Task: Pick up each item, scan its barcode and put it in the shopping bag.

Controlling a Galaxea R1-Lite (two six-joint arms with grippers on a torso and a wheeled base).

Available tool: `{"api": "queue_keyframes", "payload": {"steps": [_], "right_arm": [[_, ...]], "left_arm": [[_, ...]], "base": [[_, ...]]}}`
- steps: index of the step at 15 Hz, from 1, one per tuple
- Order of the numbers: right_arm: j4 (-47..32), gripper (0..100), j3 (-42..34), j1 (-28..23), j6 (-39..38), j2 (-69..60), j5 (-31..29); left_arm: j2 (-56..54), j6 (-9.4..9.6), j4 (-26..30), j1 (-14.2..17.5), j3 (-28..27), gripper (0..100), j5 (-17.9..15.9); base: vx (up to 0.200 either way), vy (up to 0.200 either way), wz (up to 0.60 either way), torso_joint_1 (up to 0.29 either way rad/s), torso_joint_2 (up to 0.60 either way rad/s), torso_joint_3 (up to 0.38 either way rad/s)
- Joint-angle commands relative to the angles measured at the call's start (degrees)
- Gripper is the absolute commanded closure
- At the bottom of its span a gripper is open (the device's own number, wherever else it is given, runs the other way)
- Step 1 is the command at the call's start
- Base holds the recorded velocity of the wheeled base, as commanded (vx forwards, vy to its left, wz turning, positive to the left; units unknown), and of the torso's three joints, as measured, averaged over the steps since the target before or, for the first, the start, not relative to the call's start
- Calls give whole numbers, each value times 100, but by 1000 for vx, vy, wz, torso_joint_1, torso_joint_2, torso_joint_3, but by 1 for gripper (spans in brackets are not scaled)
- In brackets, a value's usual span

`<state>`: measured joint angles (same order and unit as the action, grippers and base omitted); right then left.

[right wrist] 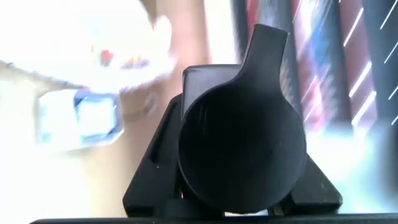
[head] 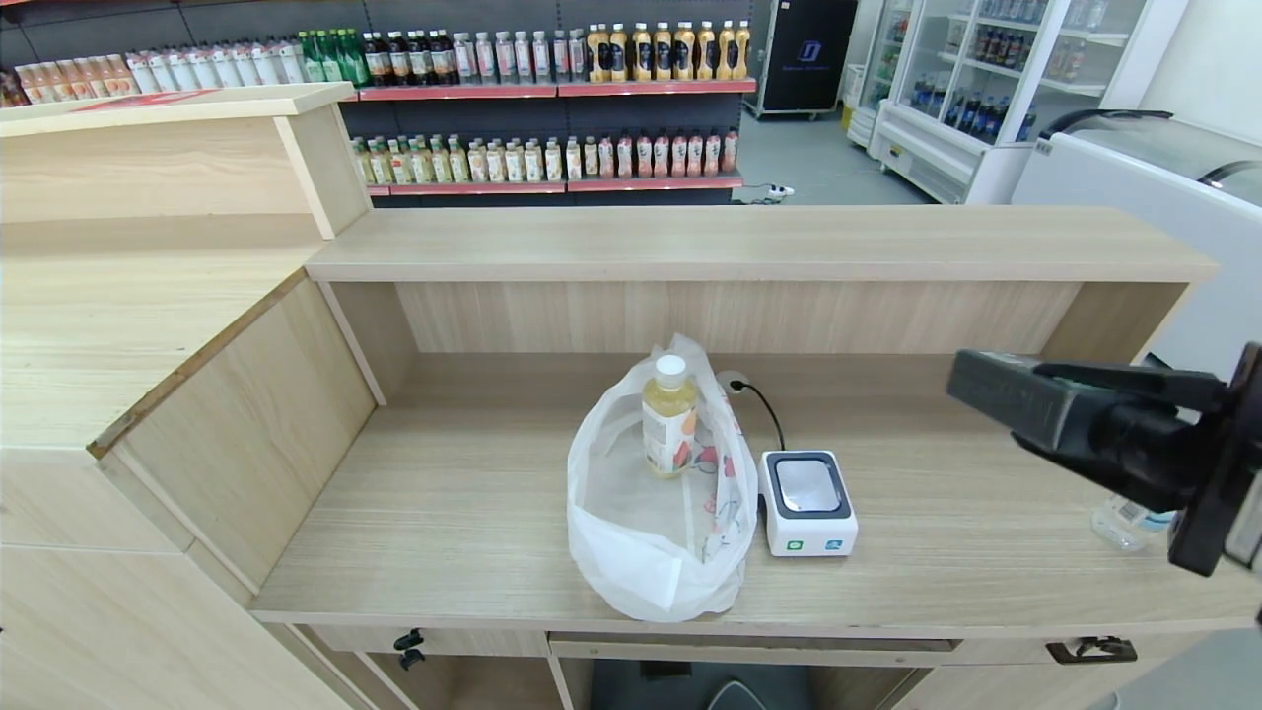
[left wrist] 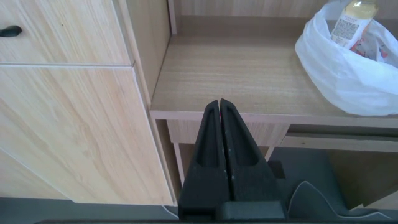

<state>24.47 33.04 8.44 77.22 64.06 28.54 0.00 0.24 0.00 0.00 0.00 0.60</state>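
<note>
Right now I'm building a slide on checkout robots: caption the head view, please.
Bottle upright in the bag, scanner beside it on the counter.

Wooden bench (head: 444,513) with raised back ledge (head: 749,247); beyond its far edge stood bottle shelves (head: 552,91) and glass-door coolers (head: 976,89).

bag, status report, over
Left gripper shut, empty, below counter edge. Right gripper raised at right. One bottle standing in bag; clear bottle on counter at right.
</note>
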Motion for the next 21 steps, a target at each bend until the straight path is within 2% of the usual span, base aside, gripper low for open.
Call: {"api": "queue_keyframes", "payload": {"steps": [1, 2, 4, 5, 8, 10, 11, 12, 13, 14, 15, 16, 17, 19, 21], "right_arm": [[-355, 100, 27, -1028, -2140, -17, -1087], [-399, 100, 63, -1098, -3213, 133, -1395], [-381, 100, 63, -1142, -4672, 353, -2054], [-372, 100, 27, -1186, -4909, 361, -2423], [-320, 100, -271, -1107, -5296, 230, -2704], [5, 100, -368, -712, -5577, 168, -2986], [111, 100, -298, -378, -6034, 230, -3328], [164, 100, -175, -44, -6684, 317, -3372], [137, 100, -25, 255, -7651, 528, -2889], [225, 100, 36, 176, -8091, 695, -2309], [331, 100, 80, -26, -8521, 871, -2010], [331, 100, 89, -88, -8706, 1029, -2001], [322, 100, 98, -343, -9014, 1363, -1957], [322, 100, 230, -852, -9708, 1794, -1456], [313, 100, 265, -1353, -9787, 2110, -815]], "left_arm": [[0, 2, 0, 0, 0, 100, 2], [0, 2, 0, 0, 0, 100, 2], [0, 2, 0, 0, 0, 100, 2], [0, 2, 0, 0, 0, 100, 2], [0, 2, 0, 0, 0, 100, 2], [0, 2, 0, 0, 0, 100, 2], [0, 2, 0, 0, 0, 100, 2], [0, 2, 0, 0, 0, 100, 2], [0, 2, 0, 0, 0, 100, 2], [0, 2, 0, 0, 0, 100, 2], [0, 2, 0, 0, 0, 100, 2], [0, 2, 0, 0, 0, 100, 2], [0, 2, 0, 0, 0, 100, 2], [0, 2, 0, 0, 0, 100, 2], [0, 2, 0, 0, 0, 100, 2]], "base": [[0, 0, 0, 0, 0, 0], [0, 0, 0, 0, 0, 0], [0, 0, 0, 0, 0, 0], [0, 0, 0, 0, 0, 0], [0, 0, 200, 1, 1, 1], [0, 0, 600, 2, 2, -2], [0, 0, 600, 2, 2, 2], [0, 0, 600, 2, 2, 7], [0, 0, 0, 0, 0, 0], [0, 0, 0, 0, 0, 0], [0, 0, 0, 0, 0, 0], [0, 0, 0, 0, 0, 0], [0, 0, 0, 0, 0, 0], [0, 0, 0, 0, 0, 0], [0, 0, 0, 0, 0, 0]]}}
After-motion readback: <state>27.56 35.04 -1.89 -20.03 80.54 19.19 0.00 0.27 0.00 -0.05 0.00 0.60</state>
